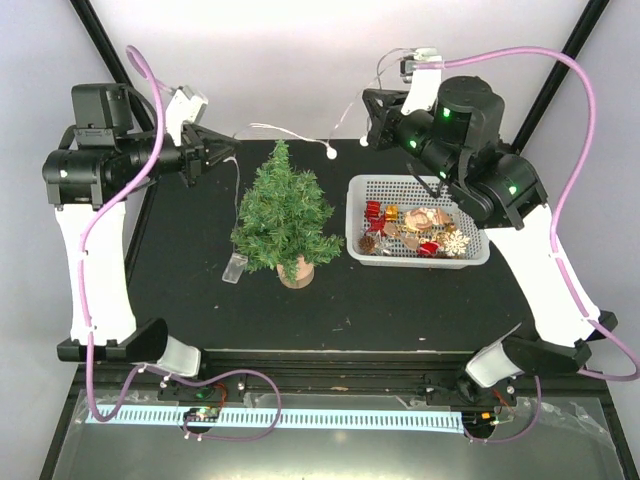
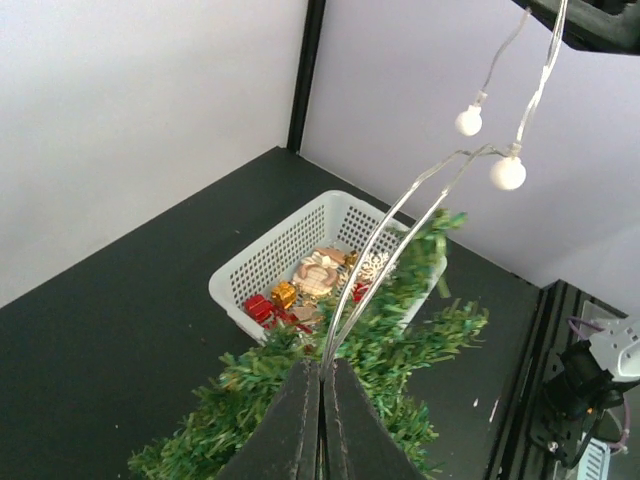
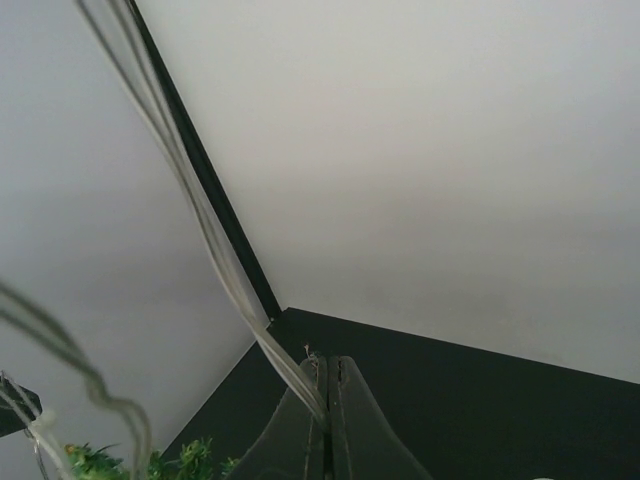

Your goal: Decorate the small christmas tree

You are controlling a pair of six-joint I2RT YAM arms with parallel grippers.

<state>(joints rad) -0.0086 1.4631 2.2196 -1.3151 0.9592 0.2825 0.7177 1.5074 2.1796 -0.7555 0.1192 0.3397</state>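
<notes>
The small christmas tree (image 1: 283, 212) stands upright on its tan stump in the middle of the black table; its branches also show in the left wrist view (image 2: 380, 340). A thin wire string of lights (image 1: 290, 131) with white bulbs (image 2: 508, 173) hangs in the air above the tree between both grippers. My left gripper (image 1: 226, 148) is shut on one end of the wire (image 2: 360, 290), left of the treetop. My right gripper (image 1: 368, 118) is shut on the other end (image 3: 215, 260), raised at the back right of the tree.
A white plastic basket (image 1: 362, 245) with several small ornaments stands right of the tree; it also shows in the left wrist view (image 2: 240, 280). A clear battery box (image 1: 235, 268) lies on the table left of the stump, with wire running up from it.
</notes>
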